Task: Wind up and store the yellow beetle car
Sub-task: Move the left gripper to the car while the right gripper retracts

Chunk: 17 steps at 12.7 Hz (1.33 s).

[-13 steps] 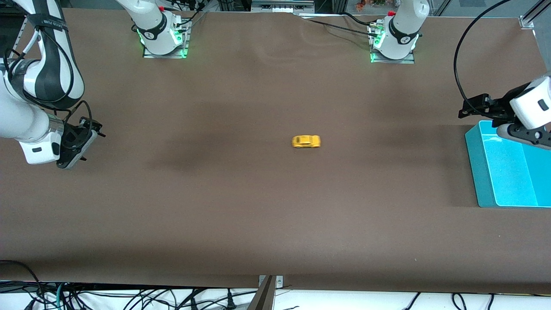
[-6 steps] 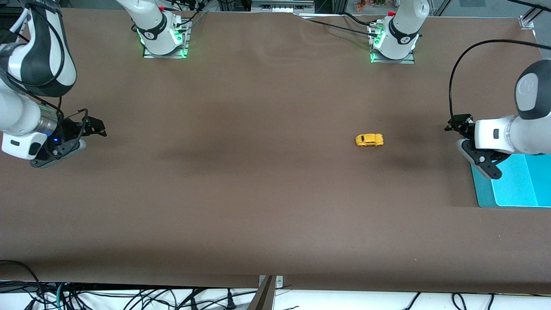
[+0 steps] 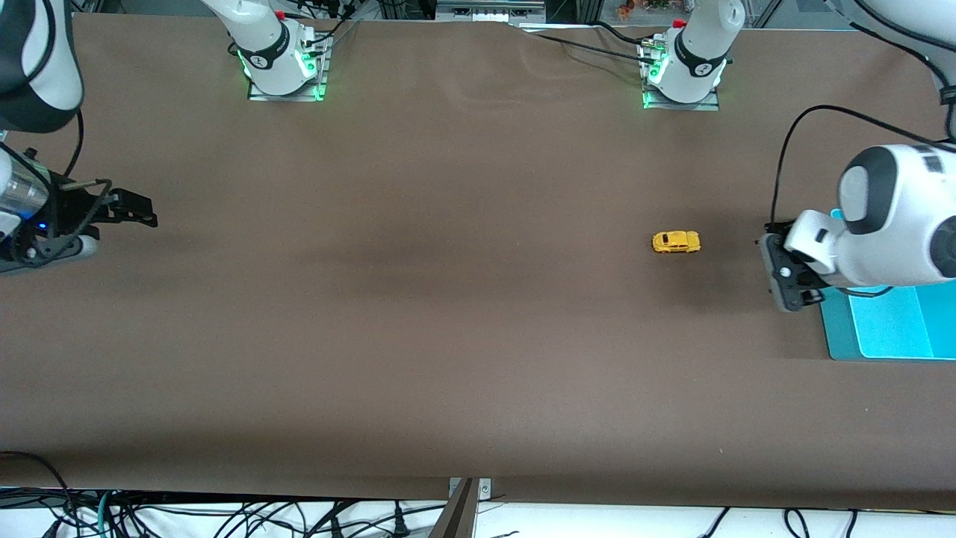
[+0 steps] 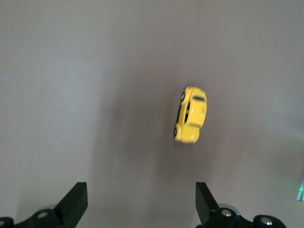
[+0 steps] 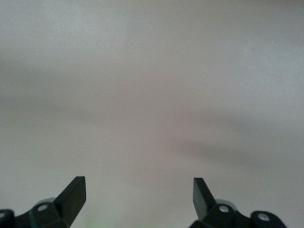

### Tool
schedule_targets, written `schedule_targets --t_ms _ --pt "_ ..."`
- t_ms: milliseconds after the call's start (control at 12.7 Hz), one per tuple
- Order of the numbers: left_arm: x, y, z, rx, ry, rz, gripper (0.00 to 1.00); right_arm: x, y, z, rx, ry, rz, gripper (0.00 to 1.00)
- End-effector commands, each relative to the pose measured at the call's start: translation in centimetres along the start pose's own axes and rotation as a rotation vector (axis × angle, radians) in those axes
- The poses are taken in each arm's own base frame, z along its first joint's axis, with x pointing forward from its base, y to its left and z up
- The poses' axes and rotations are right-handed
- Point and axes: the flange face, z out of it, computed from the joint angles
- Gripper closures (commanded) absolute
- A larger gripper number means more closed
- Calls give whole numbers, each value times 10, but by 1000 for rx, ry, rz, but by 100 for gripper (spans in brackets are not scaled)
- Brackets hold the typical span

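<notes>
Here we see the left gripper [image 3: 786, 275] well above the surface [image 3: 448, 336], fingers [image 4: 76, 202] spread wide and empty, between the yellow beetle car [image 3: 676, 241] and the teal bin [image 3: 881, 329], which the arm partly hides. The car lies lengthwise along the surface; its nose direction is unclear. The right gripper [image 3: 112, 209] moves well apart from the car, fingers wide.

Robotics lab; bolted arm bases [image 3: 284, 63], loose cables [image 3: 89, 515]
</notes>
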Motion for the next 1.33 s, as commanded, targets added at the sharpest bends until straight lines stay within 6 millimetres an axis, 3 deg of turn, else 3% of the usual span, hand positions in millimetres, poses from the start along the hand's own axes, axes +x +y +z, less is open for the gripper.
schedule_targets --t_ms 0,236,393,628,707,942,1256 --pt "23 28 24 53 -1 105 0 -23 -2 -34 24 -22 141 0" --pt "49 54 63 126 0 171 0 -45 6 -61 34 -50 205 0" --pt "57 71 83 190 -33 232 0 -47 1 -68 28 -25 189 0" --pt "56 85 109 229 -45 266 0 -27 2 -52 18 135 180 0" --pt "54 91 117 238 -46 271 0 -34 -3 -70 8 171 179 0" --pt "45 110 138 271 -35 274 0 -41 -10 -62 16 121 172 0" --pt "37 129 162 292 -25 277 0 -31 -9 -59 43 146 183 0"
